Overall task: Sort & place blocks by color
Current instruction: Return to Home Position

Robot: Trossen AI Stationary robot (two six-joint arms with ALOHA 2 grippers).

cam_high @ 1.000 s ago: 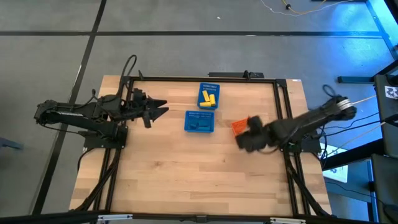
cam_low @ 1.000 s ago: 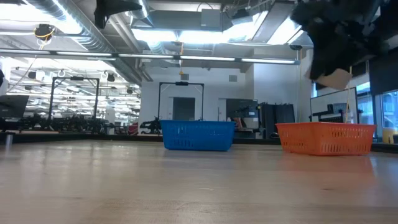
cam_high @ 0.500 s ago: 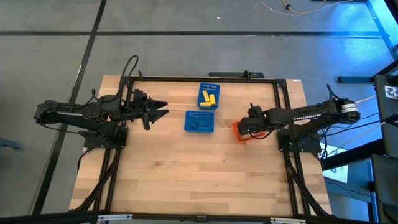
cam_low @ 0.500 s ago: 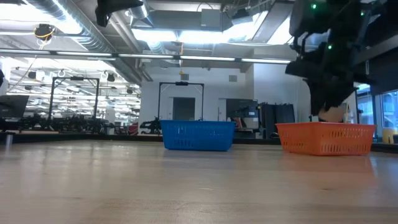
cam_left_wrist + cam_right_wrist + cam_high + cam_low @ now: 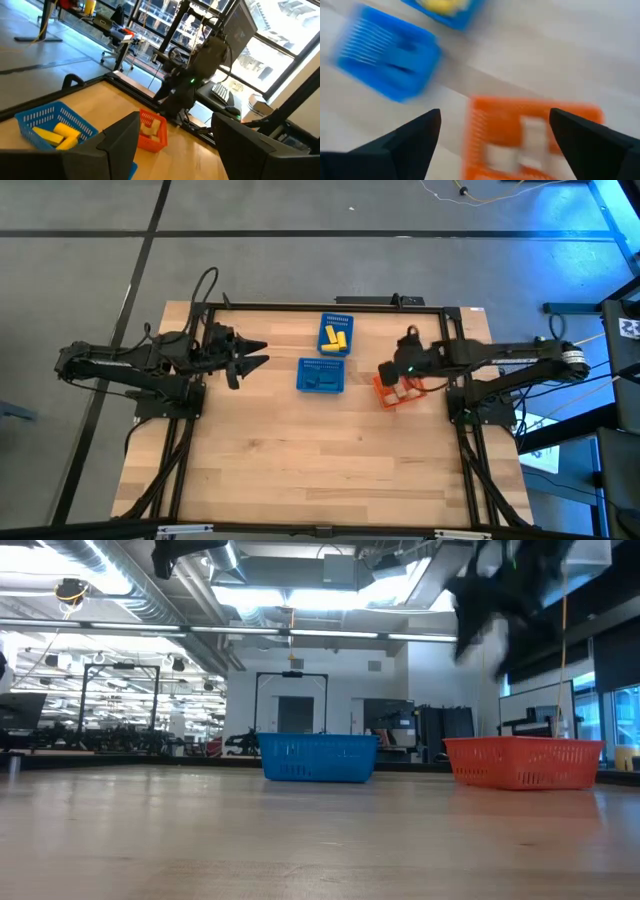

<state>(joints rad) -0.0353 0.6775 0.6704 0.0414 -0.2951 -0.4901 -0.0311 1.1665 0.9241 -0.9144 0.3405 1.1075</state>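
An orange basket (image 5: 392, 394) at the table's right holds natural wood blocks (image 5: 534, 134). My right gripper (image 5: 495, 115) hangs open above it with nothing between its fingers; in the high view it (image 5: 394, 372) covers part of the basket. Yellow blocks (image 5: 336, 338) lie in the far blue basket (image 5: 335, 322). Blue blocks (image 5: 322, 378) lie in the nearer blue basket (image 5: 304, 376). My left gripper (image 5: 262, 356) waits open above the table's left, pointing toward the baskets, its fingers (image 5: 122, 137) holding nothing.
A black frame (image 5: 300, 306) runs along the table's far and side edges. Bare wood (image 5: 310, 460) spreads over the near half of the table. In the low view the blue basket (image 5: 317, 758) and the orange basket (image 5: 525, 762) stand side by side.
My right gripper came down over the orange basket with a wood block hanging under it, then rose again and shifted a little toward the far edge. The block no longer shows under the gripper. My left arm has kept still.
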